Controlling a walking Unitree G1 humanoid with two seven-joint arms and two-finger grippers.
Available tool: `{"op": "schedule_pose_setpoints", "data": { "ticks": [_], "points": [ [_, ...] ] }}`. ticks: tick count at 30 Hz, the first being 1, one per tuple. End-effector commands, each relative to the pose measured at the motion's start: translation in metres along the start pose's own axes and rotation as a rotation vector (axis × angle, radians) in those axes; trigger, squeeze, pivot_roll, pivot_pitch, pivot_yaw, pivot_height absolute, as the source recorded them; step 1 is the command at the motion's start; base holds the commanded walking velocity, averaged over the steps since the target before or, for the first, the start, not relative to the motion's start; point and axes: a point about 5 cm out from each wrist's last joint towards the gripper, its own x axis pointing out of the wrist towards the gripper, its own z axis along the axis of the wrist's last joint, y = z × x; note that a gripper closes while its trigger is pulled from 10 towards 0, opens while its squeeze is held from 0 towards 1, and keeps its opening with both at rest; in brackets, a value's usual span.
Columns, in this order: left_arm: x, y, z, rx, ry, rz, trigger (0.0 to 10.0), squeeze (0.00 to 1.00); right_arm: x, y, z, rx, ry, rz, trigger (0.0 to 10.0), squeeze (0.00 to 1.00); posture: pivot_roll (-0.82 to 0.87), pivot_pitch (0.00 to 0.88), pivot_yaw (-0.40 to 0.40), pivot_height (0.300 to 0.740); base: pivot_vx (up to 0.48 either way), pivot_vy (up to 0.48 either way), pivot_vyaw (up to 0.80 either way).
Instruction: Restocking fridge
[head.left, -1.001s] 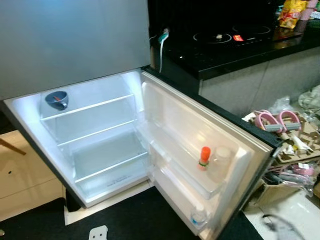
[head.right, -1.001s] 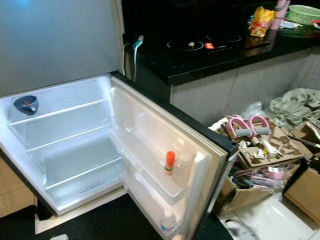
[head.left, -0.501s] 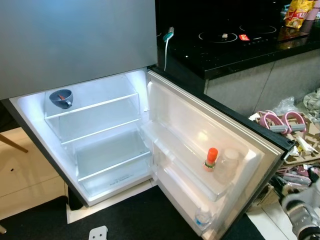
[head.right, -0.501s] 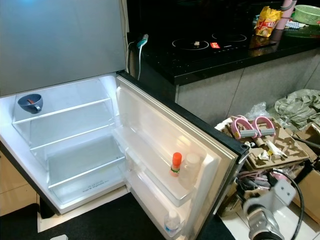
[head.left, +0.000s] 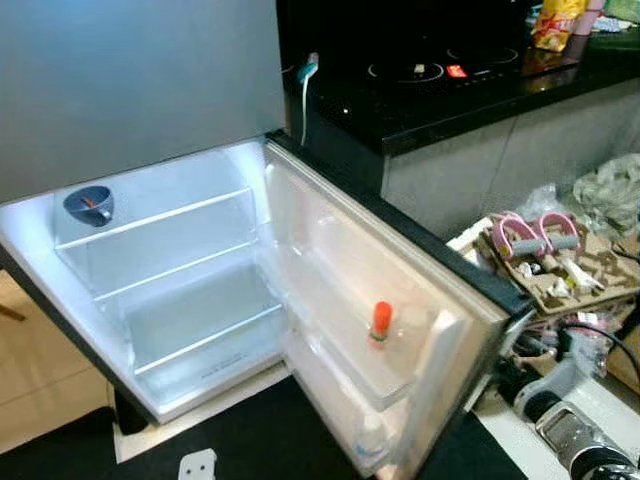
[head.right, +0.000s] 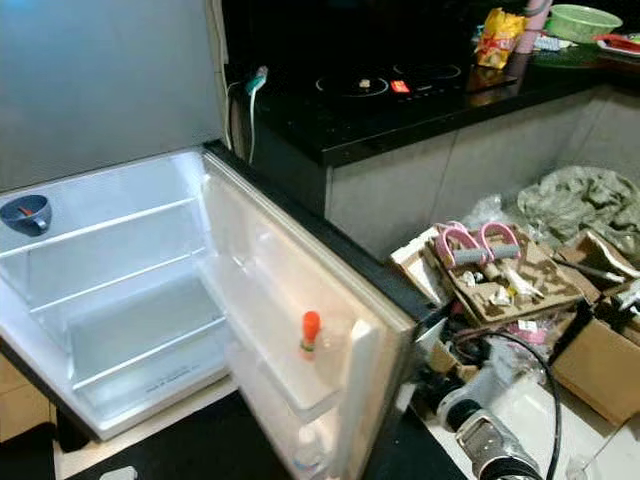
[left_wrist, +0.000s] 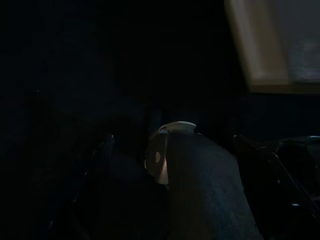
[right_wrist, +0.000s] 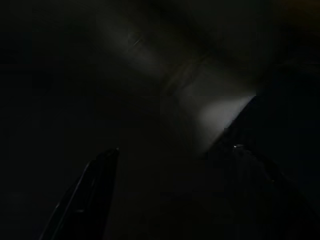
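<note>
Fridge (head.left: 180, 290) open, lit inside, shelves bare apart from one cup

Blue cup (head.left: 88, 205) sits at the left end of the top glass shelf; the lower shelves hold nothing. Fridge door (head.left: 370, 300) swings out to the right, with an orange-capped bottle (head.left: 380, 322) standing in its middle rack beside a clear jar (head.left: 412, 330), and a small clear bottle (head.left: 368, 440) in the bottom rack. Black cooktop counter (head.left: 450, 85) runs behind. Cardboard clutter with pink handles (head.left: 530, 235) lies on the floor at right. Right arm (head.left: 575, 440) shows low at the right; both grippers' fingers stand apart in the dark wrist views, left gripper (left_wrist: 172, 150), right gripper (right_wrist: 175, 155)
</note>
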Motion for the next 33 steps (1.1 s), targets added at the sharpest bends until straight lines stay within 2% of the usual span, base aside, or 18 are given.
{"op": "schedule_pose_setpoints", "data": {
  "ticks": [1, 3, 5, 7, 9, 10, 11, 12, 13, 17, 22, 29, 33],
  "points": [
    [-0.001, 0.001, -0.003, 0.014, 0.018, 0.002, 10.0, 0.00, 0.014, 0.023, -0.014, 0.002, 0.092, 0.207, 10.0, 0.00, 0.00, 0.000, 0.005, 0.740, 0.000, 0.000, 0.00],
    [-0.001, 0.002, -0.003, 0.015, 0.019, 0.001, 10.0, 0.00, 0.016, 0.029, -0.022, -0.019, 0.149, 0.282, 10.0, 0.00, 0.00, 0.000, 0.005, 0.740, 0.000, 0.000, 0.00],
    [-0.001, 0.002, -0.003, 0.015, 0.019, 0.001, 10.0, 0.00, 0.017, 0.028, -0.024, -0.042, 0.155, 0.258, 10.0, 0.00, 0.00, 0.000, 0.008, 0.740, 0.000, 0.000, 0.00],
    [-0.001, 0.002, -0.003, 0.015, 0.019, 0.001, 10.0, 0.00, 0.017, 0.022, -0.023, -0.050, 0.130, 0.157, 10.0, 0.00, 0.00, 0.000, 0.008, 0.740, 0.000, 0.000, 0.00],
    [-0.001, 0.002, -0.004, 0.015, 0.021, 0.001, 10.0, 0.00, 0.013, 0.008, -0.022, -0.104, 0.114, -0.047, 10.0, 0.00, 0.00, 0.000, 0.008, 0.740, 0.000, 0.000, 0.00],
    [-0.001, 0.002, -0.004, 0.015, 0.021, 0.001, 10.0, 0.00, 0.013, 0.008, -0.022, -0.104, 0.114, -0.047, 10.0, 0.00, 0.00, 0.000, 0.008, 0.740, 0.000, 0.000, 0.00],
    [-0.001, 0.002, -0.005, 0.015, 0.023, 0.001, 10.0, 0.00, 0.003, -0.006, -0.023, -0.161, 0.128, -0.187, 10.0, 0.00, 0.00, 0.000, 0.010, 0.740, 0.000, 0.000, 0.00],
    [-0.001, 0.002, -0.005, 0.015, 0.023, 0.001, 10.0, 0.00, 0.003, -0.006, -0.023, -0.161, 0.128, -0.187, 10.0, 0.00, 0.00, 0.000, 0.010, 0.740, 0.000, 0.000, 0.00],
    [-0.001, 0.002, -0.005, 0.014, 0.024, 0.001, 10.0, 0.00, -0.005, -0.014, -0.025, -0.163, 0.129, -0.248, 10.0, 0.00, 0.00, 0.000, 0.010, 0.740, 0.000, 0.000, 0.00],
    [-0.001, 0.002, -0.005, 0.015, 0.025, 0.000, 10.0, 0.00, -0.013, -0.022, -0.029, -0.170, 0.127, -0.299, 10.0, 0.00, 0.00, 0.000, 0.010, 0.740, 0.000, 0.000, 0.00],
    [-0.001, 0.000, -0.005, 0.017, 0.024, -0.004, 10.0, 0.00, -0.030, -0.035, -0.052, -0.183, 0.207, -0.411, 10.0, 0.00, 0.00, 0.000, 0.010, 0.740, 0.000, 0.000, 0.79],
    [-0.001, 0.000, -0.005, 0.020, 0.025, -0.005, 10.0, 0.00, -0.044, -0.044, -0.067, -0.181, 0.257, -0.489, 10.0, 0.00, -0.01, 0.000, 0.010, 0.740, 0.000, 0.000, 0.79],
    [-0.001, -0.001, -0.006, 0.022, 0.029, -0.004, 10.0, 0.00, -0.059, -0.051, -0.081, -0.177, 0.309, -0.552, 10.0, 0.00, -0.01, 0.000, 0.010, 0.740, 0.000, 0.000, 0.79]
  ]
}}
